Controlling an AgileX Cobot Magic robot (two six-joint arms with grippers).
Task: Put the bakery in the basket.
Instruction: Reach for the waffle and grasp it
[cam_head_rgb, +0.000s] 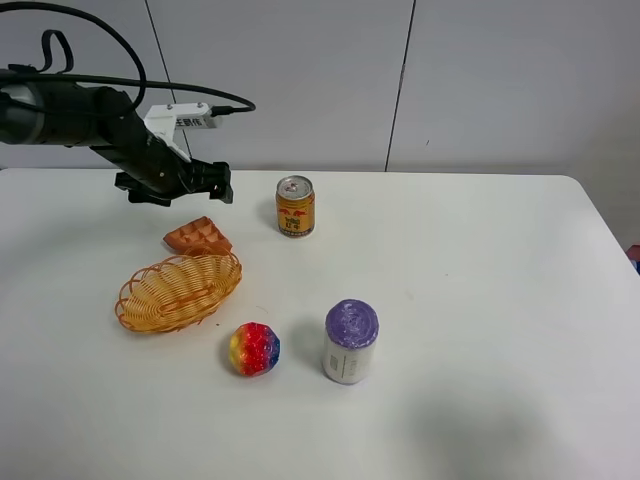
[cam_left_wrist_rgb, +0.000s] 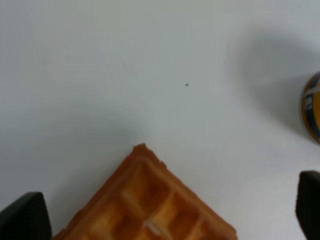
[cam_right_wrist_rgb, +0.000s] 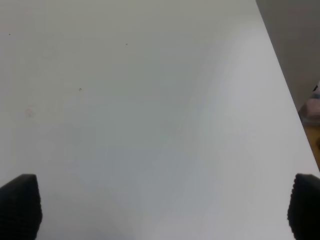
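Observation:
The bakery, an orange-brown waffle wedge (cam_head_rgb: 197, 237), lies on the white table, touching the far rim of the golden wicker basket (cam_head_rgb: 178, 291). The basket holds nothing. My left gripper (cam_head_rgb: 221, 185) hovers above and just behind the waffle, apart from it. In the left wrist view the gripper (cam_left_wrist_rgb: 167, 212) is open, with the waffle's grid corner (cam_left_wrist_rgb: 150, 205) showing between its dark fingertips (cam_left_wrist_rgb: 25, 217). My right gripper (cam_right_wrist_rgb: 162, 207) is open over bare table and holds nothing. It is out of the exterior view.
A gold and red drink can (cam_head_rgb: 295, 205) stands right of my left gripper and shows at the edge of the left wrist view (cam_left_wrist_rgb: 312, 107). A rainbow ball (cam_head_rgb: 254, 348) and a purple-lidded white can (cam_head_rgb: 350, 342) sit in front of the basket. The table's right edge (cam_right_wrist_rgb: 280, 65) is near my right gripper.

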